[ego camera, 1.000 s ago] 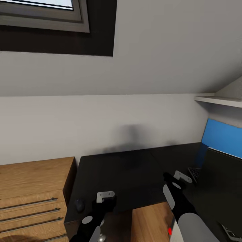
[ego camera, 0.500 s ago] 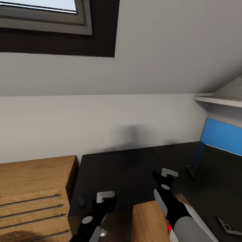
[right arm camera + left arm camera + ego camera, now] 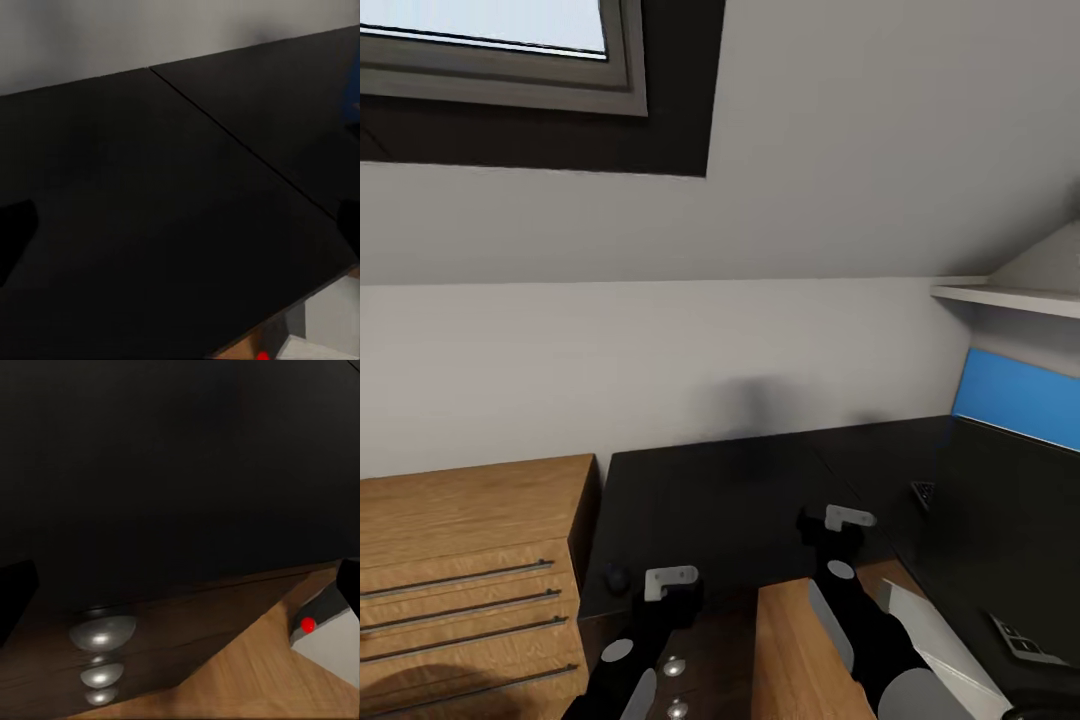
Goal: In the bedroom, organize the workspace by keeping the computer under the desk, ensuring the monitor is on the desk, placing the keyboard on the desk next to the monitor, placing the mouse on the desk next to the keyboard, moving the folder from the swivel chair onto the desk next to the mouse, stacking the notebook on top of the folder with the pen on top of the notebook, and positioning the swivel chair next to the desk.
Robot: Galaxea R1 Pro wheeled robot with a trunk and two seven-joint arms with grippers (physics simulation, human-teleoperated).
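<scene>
The desk (image 3: 730,500) shows its matt black top below the sloped wall. A small dark mouse (image 3: 617,577) lies near its front left corner. At the right the black monitor (image 3: 1000,520) covers most of the keyboard (image 3: 922,491), whose keys also peek out lower down. The light grey computer (image 3: 324,622) with its red light sits low under the desk, and shows again as the computer (image 3: 925,625). My left gripper (image 3: 672,582) hangs open at the desk's front edge, above the drawer knobs (image 3: 101,634). My right gripper (image 3: 838,520) hovers open over the bare desk top (image 3: 180,187).
A wooden chest of drawers (image 3: 460,540) stands against the desk's left side. A bright blue panel (image 3: 1015,400) stands behind the monitor, under a white shelf (image 3: 1010,297). The skylight (image 3: 490,40) is at the upper left. Light wooden floor (image 3: 800,650) shows between my arms.
The head camera has shifted, moving the skylight right and down. My right gripper has swung left, away from the monitor toward the desk's middle. The left gripper has stayed put.
</scene>
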